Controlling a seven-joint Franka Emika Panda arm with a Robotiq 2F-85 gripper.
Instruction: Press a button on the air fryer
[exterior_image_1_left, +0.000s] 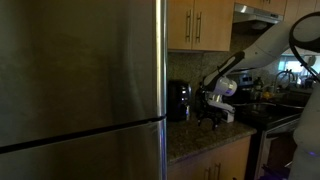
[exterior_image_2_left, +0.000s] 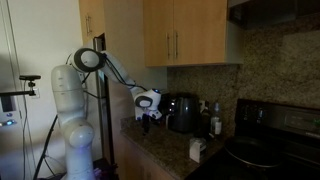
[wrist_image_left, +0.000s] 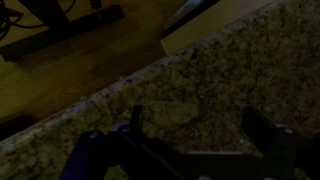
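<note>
The air fryer is a small glossy black upright appliance on the granite counter, against the wall under the cabinets. It also shows in an exterior view beside the fridge. My gripper hangs just to the side of it, pointing down at the counter, apart from the fryer; it also shows in an exterior view. In the wrist view my gripper has its two dark fingers wide apart over bare speckled granite, with nothing between them. The fryer is out of the wrist view.
A large stainless fridge fills the foreground. Wooden cabinets hang above the counter. A stove lies past the fryer, with bottles and a small white box nearby. The counter edge and wood floor show below.
</note>
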